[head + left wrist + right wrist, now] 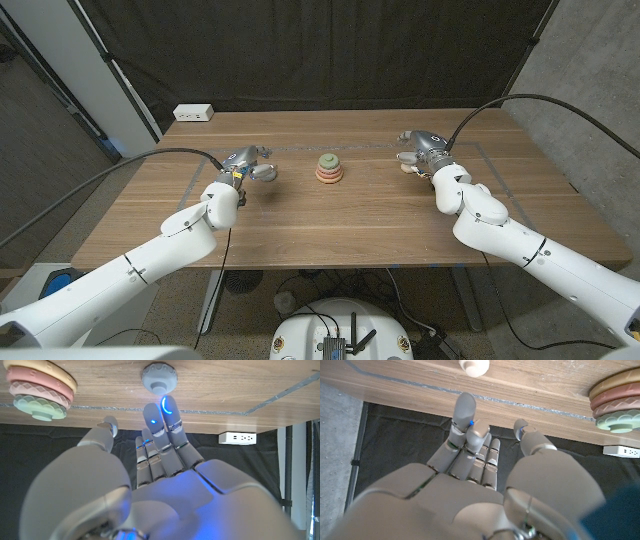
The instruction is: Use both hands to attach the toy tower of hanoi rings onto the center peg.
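On the wooden table (330,215), mid-board, stands the ring stack (329,169) (peach, pink and green layers); the left hand (243,164) reaches with spread, empty fingers just short of a grey ring (159,377); the right hand (420,148), likewise holding nothing, hovers near a cream piece (473,366).

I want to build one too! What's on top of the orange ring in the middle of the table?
On the orange ring sit a pink ring and a green ring, stacked smaller toward the top. The peg inside the stack is covered by the rings, so it can't be seen.
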Robot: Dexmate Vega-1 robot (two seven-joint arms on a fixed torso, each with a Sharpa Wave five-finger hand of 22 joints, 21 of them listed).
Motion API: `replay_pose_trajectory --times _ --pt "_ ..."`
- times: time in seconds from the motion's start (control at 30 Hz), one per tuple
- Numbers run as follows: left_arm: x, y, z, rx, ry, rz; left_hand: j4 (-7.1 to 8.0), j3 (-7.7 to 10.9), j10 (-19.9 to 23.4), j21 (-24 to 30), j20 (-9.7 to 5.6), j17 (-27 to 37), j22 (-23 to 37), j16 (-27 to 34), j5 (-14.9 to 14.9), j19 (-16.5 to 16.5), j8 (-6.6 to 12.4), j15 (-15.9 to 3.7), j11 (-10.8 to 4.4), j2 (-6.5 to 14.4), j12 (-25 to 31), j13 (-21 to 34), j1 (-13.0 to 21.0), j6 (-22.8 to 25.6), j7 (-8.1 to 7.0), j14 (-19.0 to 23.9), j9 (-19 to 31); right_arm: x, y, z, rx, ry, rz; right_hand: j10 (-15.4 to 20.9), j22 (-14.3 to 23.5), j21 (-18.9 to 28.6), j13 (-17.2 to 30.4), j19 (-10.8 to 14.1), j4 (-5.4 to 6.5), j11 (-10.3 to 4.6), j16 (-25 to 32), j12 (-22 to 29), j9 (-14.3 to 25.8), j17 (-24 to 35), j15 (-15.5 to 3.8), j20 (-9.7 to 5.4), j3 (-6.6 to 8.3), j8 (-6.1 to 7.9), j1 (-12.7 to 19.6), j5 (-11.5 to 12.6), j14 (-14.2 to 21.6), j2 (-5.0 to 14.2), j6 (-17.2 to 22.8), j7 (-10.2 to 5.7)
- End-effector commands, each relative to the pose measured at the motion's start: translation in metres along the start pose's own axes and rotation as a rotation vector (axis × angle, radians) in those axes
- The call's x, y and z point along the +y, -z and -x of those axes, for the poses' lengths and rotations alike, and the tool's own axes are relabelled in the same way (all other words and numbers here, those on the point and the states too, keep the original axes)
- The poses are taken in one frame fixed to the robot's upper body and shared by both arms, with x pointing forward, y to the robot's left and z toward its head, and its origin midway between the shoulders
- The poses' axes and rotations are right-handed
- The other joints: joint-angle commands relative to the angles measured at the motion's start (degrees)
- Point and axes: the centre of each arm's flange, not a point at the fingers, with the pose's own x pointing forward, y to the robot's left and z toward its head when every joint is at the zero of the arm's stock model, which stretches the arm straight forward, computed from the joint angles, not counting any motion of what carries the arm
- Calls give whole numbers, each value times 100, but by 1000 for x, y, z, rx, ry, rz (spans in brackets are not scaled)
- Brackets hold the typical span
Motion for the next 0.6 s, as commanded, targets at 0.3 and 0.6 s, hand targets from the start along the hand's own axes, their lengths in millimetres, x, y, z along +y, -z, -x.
replay_pose_trajectory --times 0.3,0.6 --pt "27 -9 -7 9 86 -169 -1 -25 -323 -23 -802 -25 -31 32 -5 48 -58 -535 -7 -100 -135 -79 69 -208 -33 45 -1 7 7 6 15 -8 -12 -16 -12 9 13 -74 41 13 -109 5 29 -9 -165 -306 -26 -55 -41 6 -69 43 -84 -28" --pt "39 -9 -15 12 118 -241 -10 -36 -271 -6 -812 -26 -20 42 -8 73 -9 -534 -41 -135 -88 -141 94 -163 -45 55 -1 6 6 5 17 -6 -16 -2 -16 19 23 -84 35 1 -134 15 46 -7 -166 -307 -44 -50 -35 7 -72 53 -86 -31"
